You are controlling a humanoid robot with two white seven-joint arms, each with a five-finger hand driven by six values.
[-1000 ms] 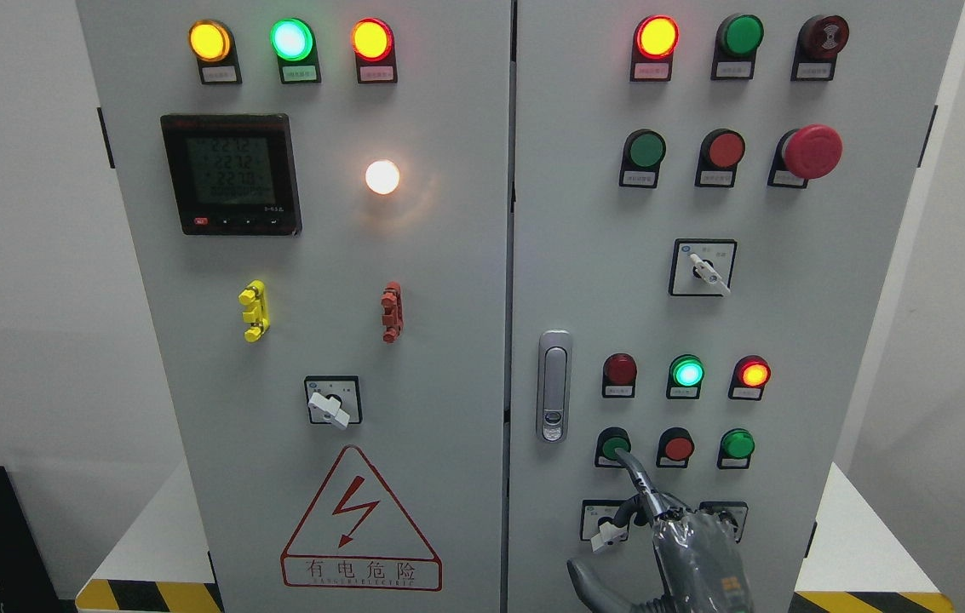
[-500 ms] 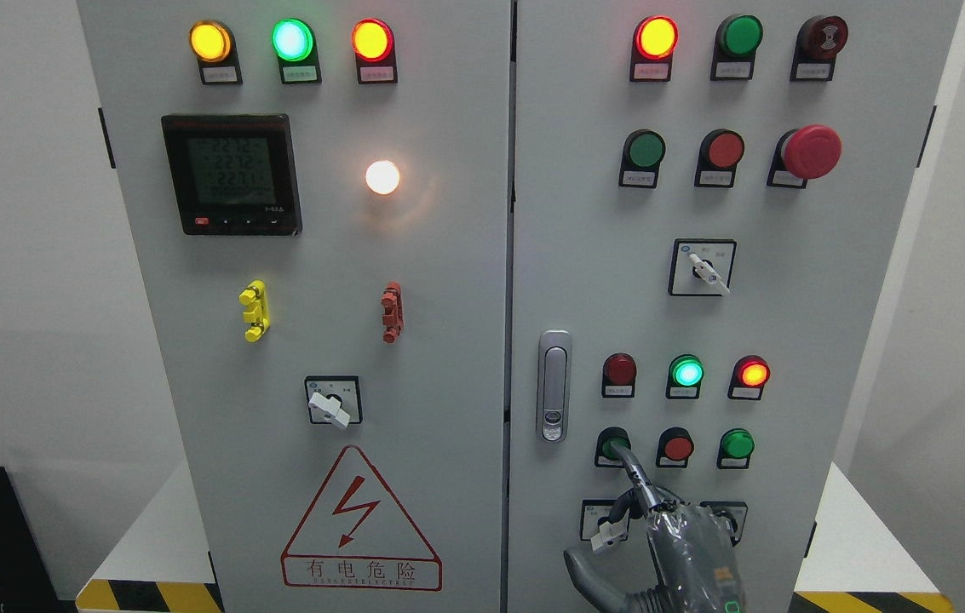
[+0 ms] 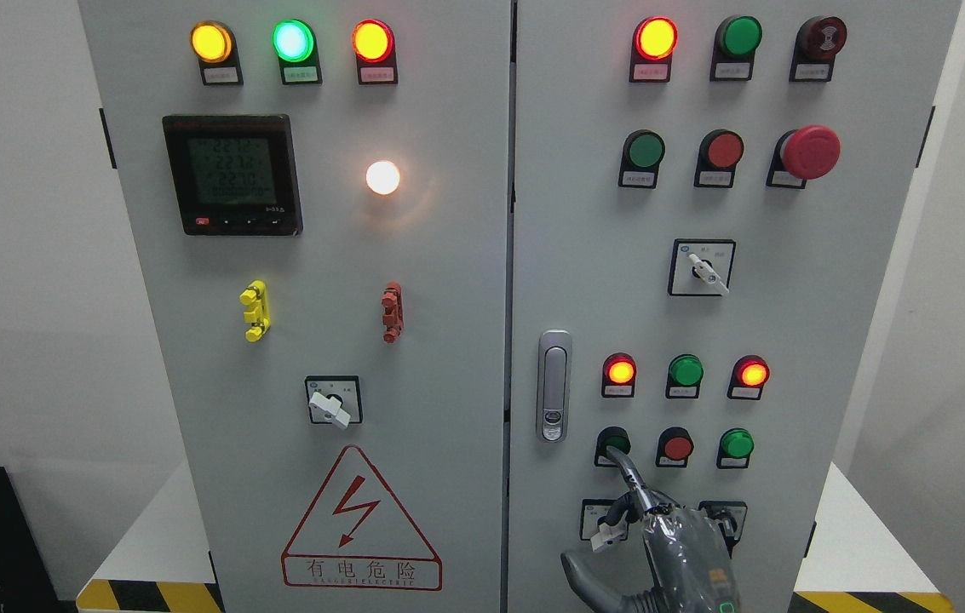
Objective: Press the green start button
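The green start button (image 3: 614, 440) sits at the left of the lower button row on the right cabinet door (image 3: 584, 255). My right hand (image 3: 657, 528) rises from the bottom edge below it. Its index finger (image 3: 628, 472) is stretched out with the tip pressed on the button's lower part. The other fingers are curled and the thumb sticks out to the left. Above the button, the left red lamp (image 3: 620, 372) glows, the green lamp (image 3: 686, 371) is dark, and the right red lamp (image 3: 753, 373) glows. The left arm is out of sight.
A red button (image 3: 677, 446) and another green button (image 3: 737, 443) stand right of the pressed one. A door handle (image 3: 554, 386) is to its left and a selector switch (image 3: 605, 521) just below, beside my hand. A red mushroom stop button (image 3: 809, 151) projects higher up.
The index finger has pushed in on the green button. The green lamp above has gone dark and the left red lamp has lit up.
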